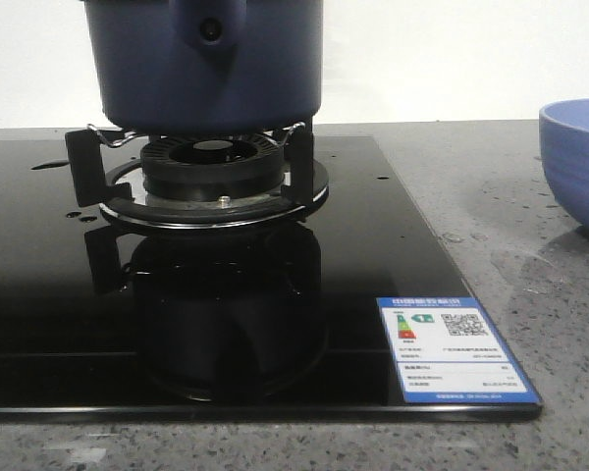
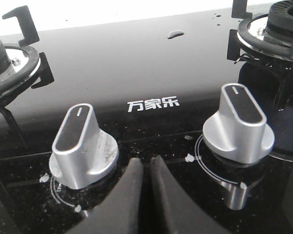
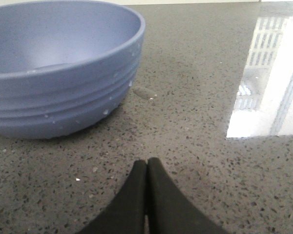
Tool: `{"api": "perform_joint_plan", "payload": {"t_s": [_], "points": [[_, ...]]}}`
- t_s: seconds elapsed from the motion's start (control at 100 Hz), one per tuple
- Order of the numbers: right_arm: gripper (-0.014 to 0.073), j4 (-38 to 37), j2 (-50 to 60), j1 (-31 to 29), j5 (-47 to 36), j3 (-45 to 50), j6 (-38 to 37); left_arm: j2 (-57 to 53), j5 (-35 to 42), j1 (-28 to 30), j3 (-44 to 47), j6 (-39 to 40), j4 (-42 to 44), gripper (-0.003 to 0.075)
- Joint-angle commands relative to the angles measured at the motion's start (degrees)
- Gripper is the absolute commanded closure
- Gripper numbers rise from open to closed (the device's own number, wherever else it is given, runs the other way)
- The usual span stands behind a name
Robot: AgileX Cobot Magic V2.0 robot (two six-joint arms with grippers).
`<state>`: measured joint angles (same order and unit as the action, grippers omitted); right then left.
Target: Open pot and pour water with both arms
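**Both arms parked, pot not yet touched**

Starting at the left of the front view, the black glass hob [image 1: 39,324] carries a few drops of water [image 1: 47,165] at about 9 o'clock from the burner [image 1: 214,169]. The pot [image 1: 206,64] sits on the burner's supports, its handle stub with the dark hole facing the camera at 12 o'clock; its top is cut off by the frame, so the lid cannot be seen and I cannot say whether it is on. Further right lies a label [image 1: 456,348] at the hob's 5 o'clock corner, then the bowl [image 1: 579,162] on the stone counter at 3 o'clock.

The left gripper [image 2: 147,168] hangs low over the hob's front edge, between two silver knobs, one at 9 o'clock [image 2: 83,146] and one at 3 o'clock [image 2: 238,124]; its fingers are pressed together and hold nothing. A larger drop of water [image 2: 176,33] glistens on the glass beyond.

The right gripper [image 3: 147,170] hovers over the counter with the bowl [image 3: 63,68] at its 10 o'clock, fingers likewise pressed together and empty (small droplets cling to the bowl's ribbed wall).

By my reading the task stands at its opening step: neither arm is at the pot. The next move likely calls for one gripper to rise, spread its fingers and reach the pot's top, while the other makes for the handle stub.
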<state>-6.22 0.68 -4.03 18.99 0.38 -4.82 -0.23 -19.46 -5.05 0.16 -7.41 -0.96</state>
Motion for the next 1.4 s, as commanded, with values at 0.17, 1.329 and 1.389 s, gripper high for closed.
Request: {"api": "perform_joint_plan", "payload": {"t_s": [0.17,1.329,1.389], "points": [[0.0657,0.4,0.9,-0.4,-1.0,1.5,0.0,-1.6,2.3,0.1,1.7,0.4,-0.5,0.0741],[0.0657,22.6,0.9,-0.4,-22.3,1.5,0.0,-1.6,51.1,0.1,1.6,6.0,-16.8,0.0741],[0.0657,22.7,0.9,-0.4,-23.3,1.5,0.0,-1.6,48.6,0.1,1.6,6.0,-16.8,0.0741]]}}
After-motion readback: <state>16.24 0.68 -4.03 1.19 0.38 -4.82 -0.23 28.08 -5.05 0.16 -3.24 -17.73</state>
